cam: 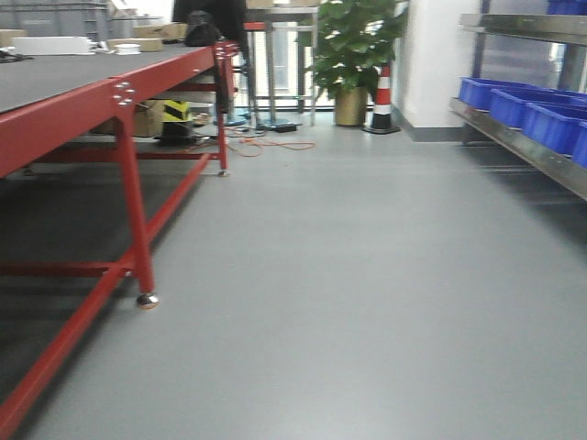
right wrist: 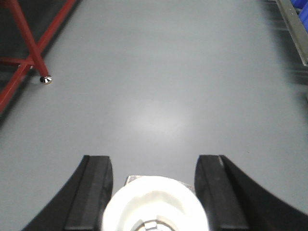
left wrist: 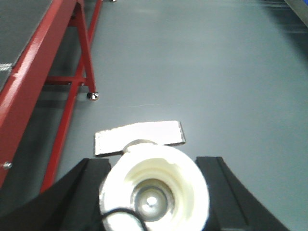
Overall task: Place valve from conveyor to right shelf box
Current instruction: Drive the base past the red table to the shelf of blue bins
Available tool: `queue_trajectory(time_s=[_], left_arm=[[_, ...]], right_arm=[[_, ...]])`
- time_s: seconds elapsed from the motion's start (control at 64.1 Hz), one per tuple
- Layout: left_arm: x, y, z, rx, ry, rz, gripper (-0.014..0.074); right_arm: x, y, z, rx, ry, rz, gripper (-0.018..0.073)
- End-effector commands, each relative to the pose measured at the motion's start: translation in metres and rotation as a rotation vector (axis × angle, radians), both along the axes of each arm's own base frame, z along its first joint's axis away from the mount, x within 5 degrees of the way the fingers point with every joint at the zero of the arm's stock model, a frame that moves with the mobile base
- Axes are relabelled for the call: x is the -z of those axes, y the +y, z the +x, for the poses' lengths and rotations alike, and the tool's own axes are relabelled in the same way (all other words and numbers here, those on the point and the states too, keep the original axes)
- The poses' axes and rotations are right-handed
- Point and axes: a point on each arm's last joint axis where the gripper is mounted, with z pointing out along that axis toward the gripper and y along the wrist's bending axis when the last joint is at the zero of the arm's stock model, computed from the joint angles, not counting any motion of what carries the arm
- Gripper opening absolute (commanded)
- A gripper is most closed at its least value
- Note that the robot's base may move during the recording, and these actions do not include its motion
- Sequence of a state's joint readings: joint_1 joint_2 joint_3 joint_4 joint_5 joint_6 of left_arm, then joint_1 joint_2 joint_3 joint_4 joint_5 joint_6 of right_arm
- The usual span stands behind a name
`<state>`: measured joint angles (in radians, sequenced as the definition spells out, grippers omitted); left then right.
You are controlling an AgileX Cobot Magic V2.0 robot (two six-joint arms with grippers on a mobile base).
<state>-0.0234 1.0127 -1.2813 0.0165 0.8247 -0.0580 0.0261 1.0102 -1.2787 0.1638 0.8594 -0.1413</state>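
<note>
In the left wrist view a white round valve with a grey metal centre sits between the black fingers of my left gripper, which is shut on it above the floor. A white flat plate sticks out behind it. My right gripper is shut on another white valve, also above the floor. The conveyor, a dark grey belt on a red frame, runs along the left. The right shelf carries blue boxes. Neither gripper shows in the front view.
Red frame legs with metal feet stand on the grey floor. White and cardboard boxes lie at the belt's far end. A potted plant, a traffic cone and orange cables are at the back.
</note>
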Motion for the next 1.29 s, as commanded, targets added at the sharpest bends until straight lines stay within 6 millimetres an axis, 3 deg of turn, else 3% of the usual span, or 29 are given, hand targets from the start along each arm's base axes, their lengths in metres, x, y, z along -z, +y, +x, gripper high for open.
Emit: queue_trajectory(time_s=[0.0, 1.279], left_arm=[[-0.0095, -0.0002, -0.0013, -0.001, -0.076, -0.010, -0.0111], [-0.0095, -0.0002, -0.0013, -0.001, -0.076, -0.010, -0.0111]], right_arm=[[-0.0102, -0.0014, -0.0023, 0.011, -0.083, -0.002, -0.0153], [-0.0102, -0.0014, -0.0023, 0.011, -0.083, -0.002, -0.0153]])
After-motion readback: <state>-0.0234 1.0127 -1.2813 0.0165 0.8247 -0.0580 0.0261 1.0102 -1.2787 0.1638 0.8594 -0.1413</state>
